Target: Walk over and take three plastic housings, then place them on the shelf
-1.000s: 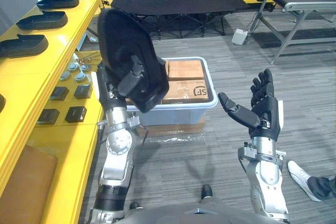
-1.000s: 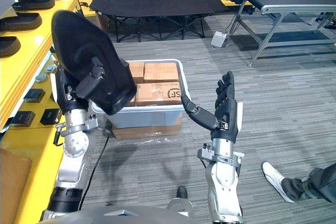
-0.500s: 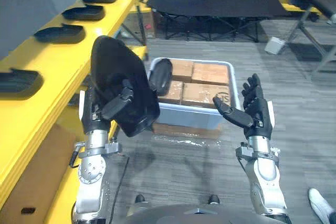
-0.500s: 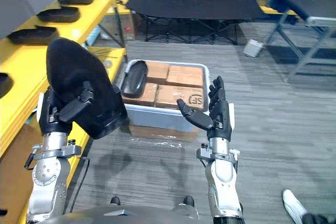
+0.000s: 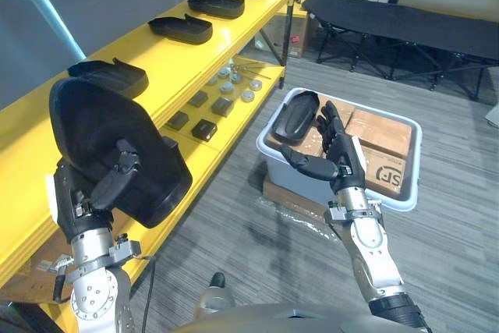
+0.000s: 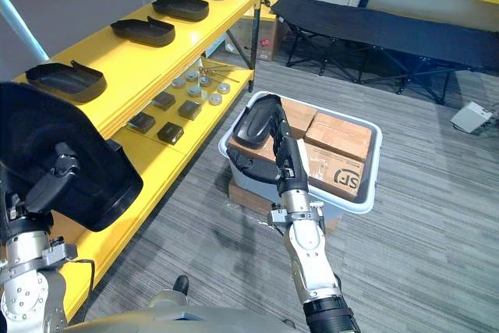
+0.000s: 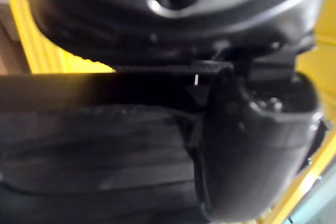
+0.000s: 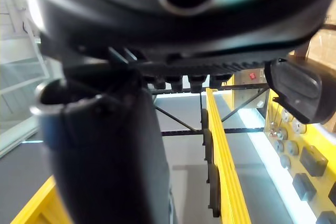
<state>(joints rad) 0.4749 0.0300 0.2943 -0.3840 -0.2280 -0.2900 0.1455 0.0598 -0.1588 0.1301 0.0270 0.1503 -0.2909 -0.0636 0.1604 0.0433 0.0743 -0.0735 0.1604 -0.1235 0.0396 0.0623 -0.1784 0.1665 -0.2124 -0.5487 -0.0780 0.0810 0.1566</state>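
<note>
My left hand (image 5: 100,193) is shut on a large black plastic housing (image 5: 109,146), held upright at the lower left, close to the yellow shelf (image 5: 152,58). Its thumb lies across the housing's face, and the left wrist view shows the hand (image 7: 252,145) pressed against the dark shell. Several more black housings (image 5: 181,29) lie in a row on the shelf's top board. Another housing (image 5: 295,113) lies in the white bin (image 5: 405,202). My right hand (image 5: 334,155) hangs open, palm sideways, in front of that bin, holding nothing.
Cardboard boxes (image 5: 374,126) fill the bin, which stands on the grey floor right of the shelf. The shelf's lower board (image 5: 195,157) carries small dark blocks (image 5: 204,129) and round metal parts (image 5: 226,87). A black folding cot (image 5: 390,25) stands at the back.
The whole view has swung left, so the camera has moved and the shelf now runs across the left. The left hand keeps hold of the housing; the right hand stays open.
</note>
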